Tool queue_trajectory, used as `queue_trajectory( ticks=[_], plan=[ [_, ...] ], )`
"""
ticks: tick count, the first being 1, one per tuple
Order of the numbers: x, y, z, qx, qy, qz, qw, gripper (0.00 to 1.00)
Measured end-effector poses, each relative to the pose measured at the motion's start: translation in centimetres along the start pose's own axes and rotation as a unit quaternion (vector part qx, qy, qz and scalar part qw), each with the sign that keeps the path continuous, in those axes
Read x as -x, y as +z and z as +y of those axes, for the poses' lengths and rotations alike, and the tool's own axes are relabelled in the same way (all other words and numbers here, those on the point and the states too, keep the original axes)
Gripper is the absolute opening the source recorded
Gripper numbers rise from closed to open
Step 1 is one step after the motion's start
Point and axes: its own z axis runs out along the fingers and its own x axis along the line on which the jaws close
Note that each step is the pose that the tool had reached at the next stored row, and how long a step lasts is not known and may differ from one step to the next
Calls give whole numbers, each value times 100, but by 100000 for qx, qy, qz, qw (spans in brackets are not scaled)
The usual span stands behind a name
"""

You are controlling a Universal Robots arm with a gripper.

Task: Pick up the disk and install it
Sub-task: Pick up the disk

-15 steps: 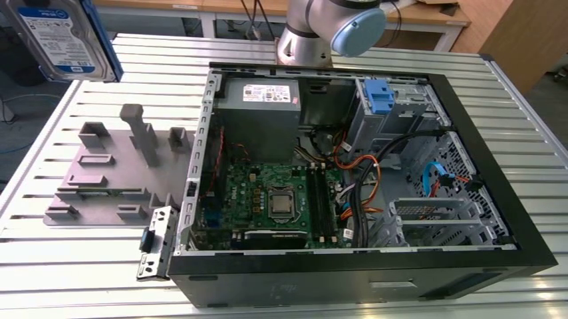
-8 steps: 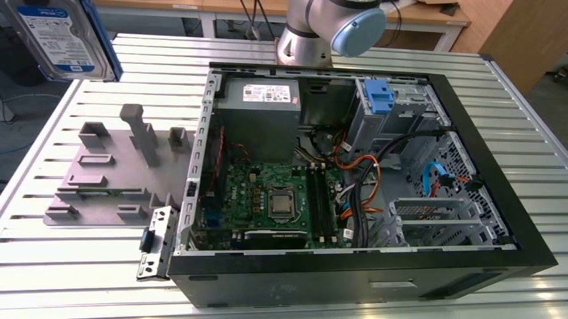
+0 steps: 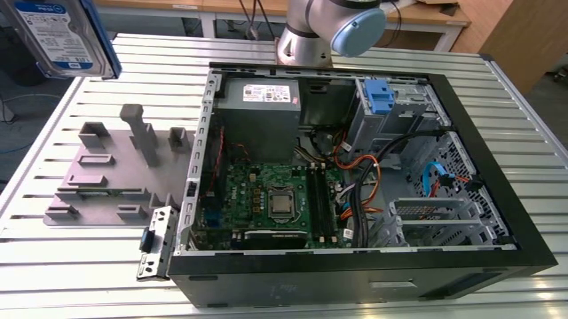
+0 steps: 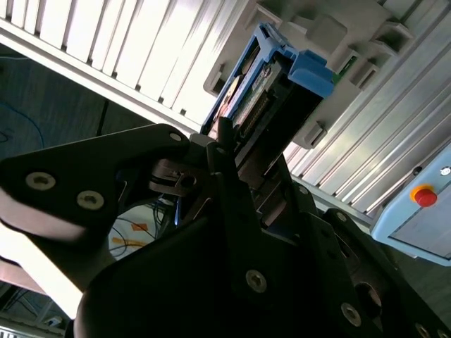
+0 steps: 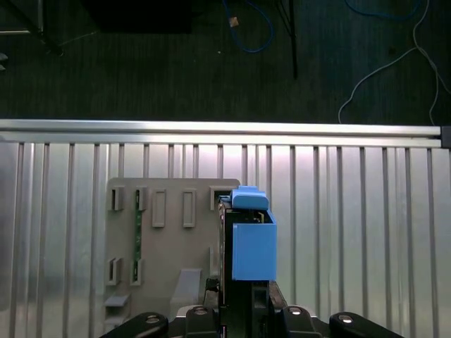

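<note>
Disk [image 3: 62, 33]: exterior view, cut off by top and left edges; label part-seen.
Disk [image 5: 250, 243], first wrist view: edge-on, near end hidden behind gripper [image 5: 243, 301].
Disk [image 4: 264, 84], second wrist view: part hidden by fingers [image 4: 225, 141] and gripper body.
Arm [image 3: 328, 26]: cut off by top edge.
Bench [image 3: 89, 279]: cut off by lower edge.
Grey fixture [image 5: 162, 232]: part hidden behind disk.

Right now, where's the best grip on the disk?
Pinch the disk across its two flat faces near one short end, coming in end-on, as the gripper appears to have it. Those faces are broad and parallel, and the blue side rails stay free.
</note>
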Motion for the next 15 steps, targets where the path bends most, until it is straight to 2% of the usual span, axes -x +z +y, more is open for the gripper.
queue_trajectory(
  ticks=[7,15],
  plan=[
    [3,-55,3,-1,3,1,100000,35],
    [4,-71,3,5,1,5,100000,35]
  ],
)
